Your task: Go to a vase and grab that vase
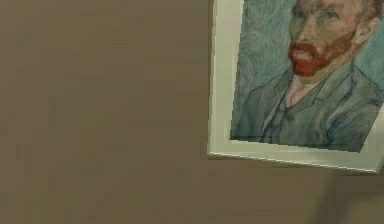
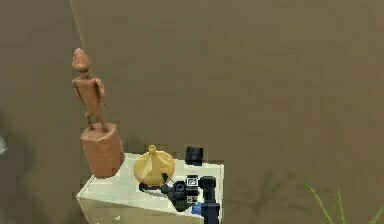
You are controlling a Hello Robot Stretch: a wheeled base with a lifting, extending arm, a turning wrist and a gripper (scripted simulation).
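The dark arm (image 2: 210, 212) comes up from the bottom, and right by its fingers (image 2: 163, 186) sits the round yellow vase (image 2: 153, 165) on the white counter (image 2: 105, 200), a wooden statue (image 2: 92, 110) stands farther left, and I cannot tell if the fingers hold anything.

Browns, cream, one spot of yellow

Wall (image 1: 100, 110) drab brown; portrait painting (image 1: 300, 80) swirled teal with orange-red, in a white frame (image 1: 222, 80); figure statue (image 2: 95, 115) reddish brown; squat vase (image 2: 153, 167) mustard yellow; cabinet (image 2: 105, 203) cream; gripper (image 2: 165, 187) black; marker squares (image 2: 192, 183) white with black marks; leaves (image 2: 325, 205) green.
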